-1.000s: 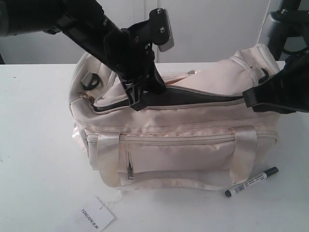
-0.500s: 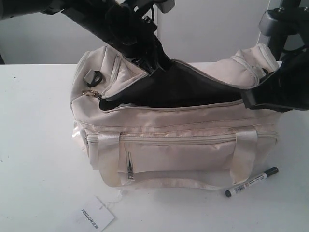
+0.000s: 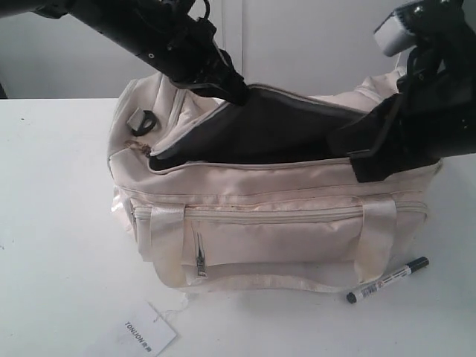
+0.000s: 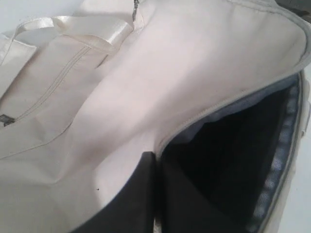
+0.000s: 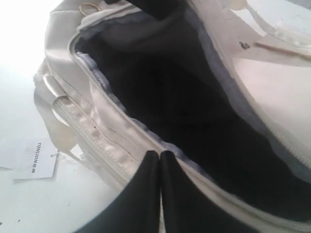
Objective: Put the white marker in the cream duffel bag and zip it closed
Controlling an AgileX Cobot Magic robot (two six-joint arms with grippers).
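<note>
Both tools are together: your left tool (image 4: 156,156) props up the cream duffel bag's (image 3: 282,216) rear flap, and your right tool (image 5: 159,154) rests at its front rim. Hold the mouth wide; the white marker (image 3: 387,280) lies on the counter (image 3: 59,223) at the bag's five o'clock.

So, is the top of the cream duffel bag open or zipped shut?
Open. The left gripper holds up the flap of the cream duffel bag; dark grey lining shows through the wide mouth.

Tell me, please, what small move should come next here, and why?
Probably open the shut right tool at the cream duffel bag's front rim: the left tool holds the flap up, so the bag's mouth is open.
</note>
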